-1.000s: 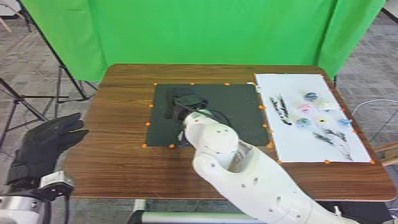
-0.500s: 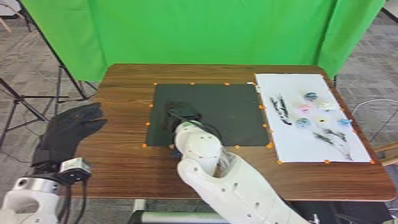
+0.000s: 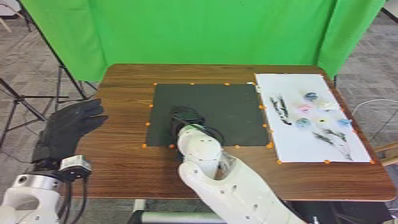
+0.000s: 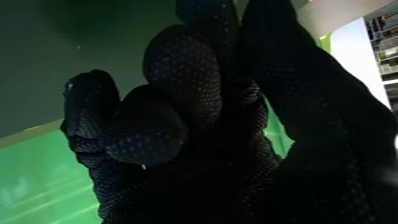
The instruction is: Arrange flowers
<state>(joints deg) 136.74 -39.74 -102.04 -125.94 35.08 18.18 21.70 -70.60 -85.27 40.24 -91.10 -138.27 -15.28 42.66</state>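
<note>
- No text, label, brand, number or sign can be read in either view.
</note>
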